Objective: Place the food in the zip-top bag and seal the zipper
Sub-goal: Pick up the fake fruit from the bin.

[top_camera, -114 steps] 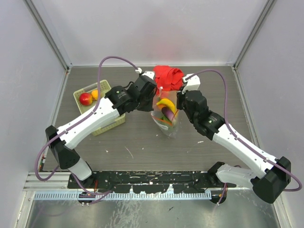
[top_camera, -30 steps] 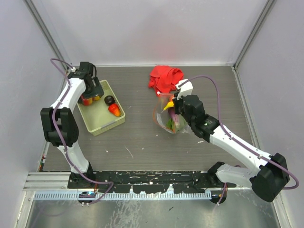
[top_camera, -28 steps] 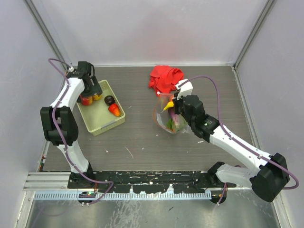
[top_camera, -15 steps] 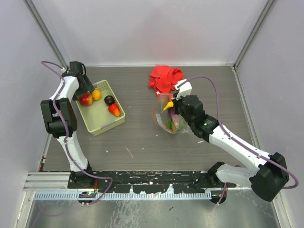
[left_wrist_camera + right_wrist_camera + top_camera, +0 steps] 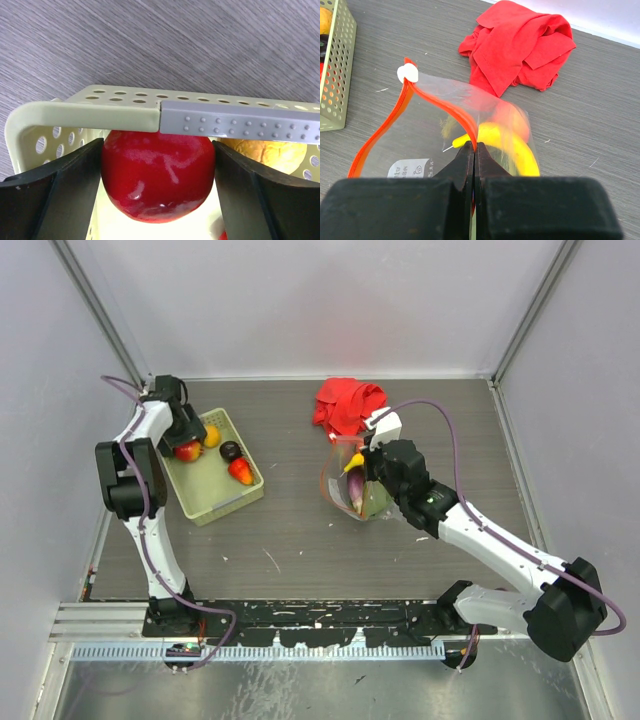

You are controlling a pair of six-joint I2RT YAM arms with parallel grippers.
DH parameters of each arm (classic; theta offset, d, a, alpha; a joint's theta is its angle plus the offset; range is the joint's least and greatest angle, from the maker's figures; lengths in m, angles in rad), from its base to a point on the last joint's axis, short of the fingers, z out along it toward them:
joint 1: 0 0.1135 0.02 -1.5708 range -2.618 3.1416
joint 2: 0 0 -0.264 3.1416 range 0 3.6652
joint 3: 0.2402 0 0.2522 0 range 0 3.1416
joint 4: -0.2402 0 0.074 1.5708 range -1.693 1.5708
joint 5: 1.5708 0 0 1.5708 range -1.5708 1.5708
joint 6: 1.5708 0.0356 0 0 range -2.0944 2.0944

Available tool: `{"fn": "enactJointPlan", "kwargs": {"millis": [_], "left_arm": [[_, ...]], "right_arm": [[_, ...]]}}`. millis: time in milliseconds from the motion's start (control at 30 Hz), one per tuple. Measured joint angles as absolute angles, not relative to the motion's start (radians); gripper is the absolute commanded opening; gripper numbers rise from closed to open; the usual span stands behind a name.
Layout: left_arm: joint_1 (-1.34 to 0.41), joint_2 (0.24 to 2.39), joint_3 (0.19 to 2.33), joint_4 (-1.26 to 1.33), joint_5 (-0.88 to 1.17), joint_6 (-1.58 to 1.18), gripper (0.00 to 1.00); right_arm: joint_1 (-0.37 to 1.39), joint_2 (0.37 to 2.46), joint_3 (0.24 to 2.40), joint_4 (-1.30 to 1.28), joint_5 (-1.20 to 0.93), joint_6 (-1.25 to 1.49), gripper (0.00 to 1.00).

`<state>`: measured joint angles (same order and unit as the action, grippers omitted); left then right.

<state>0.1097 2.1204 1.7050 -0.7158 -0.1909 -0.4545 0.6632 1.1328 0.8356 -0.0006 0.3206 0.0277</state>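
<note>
Left gripper (image 5: 157,146): spread wide, one finger close on each side of red apple (image 5: 155,185), just inside pale green basket (image 5: 90,115) rim.
Right gripper (image 5: 474,150): pinched together on zipper (image 5: 440,102).
Zip-top bag (image 5: 427,137): at closed tips, banana (image 5: 515,147) inside, just ahead.

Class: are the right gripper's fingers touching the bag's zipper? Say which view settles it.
Touching. The right wrist view shows the right gripper shut on the zipper, its red-orange strip running into the seam between the fingers.
</note>
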Motion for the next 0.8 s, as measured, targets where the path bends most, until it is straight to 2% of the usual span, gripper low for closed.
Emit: {"fn": "enactJointPlan", "kwargs": {"millis": [67,200,333,533,800], "left_arm": [[0.110,2.120,1.705,-0.717,-0.182,-0.455,0.79],[0.110,2.120,1.705,-0.718,-0.168,-0.459,0.60],[0.110,2.118,1.705,-0.723,-0.159,-0.469,0.53],[0.110,2.031,1.634,-0.738,-0.126,-0.525,0.49],[0.105,1.779,1.475,-0.733,-0.062,-0.613,0.48]], "right_arm": [[0.663,1.133,0.836,-0.001,0.321,0.027,0.00],[0.663,1.133,0.836,-0.001,0.321,0.028,0.00],[0.663,1.133,0.836,-0.001,0.320,0.028,0.00],[0.663,1.139,0.836,-0.001,0.320,0.030,0.00],[0.663,1.167,0.840,-0.023,0.333,0.052,0.00]]}}
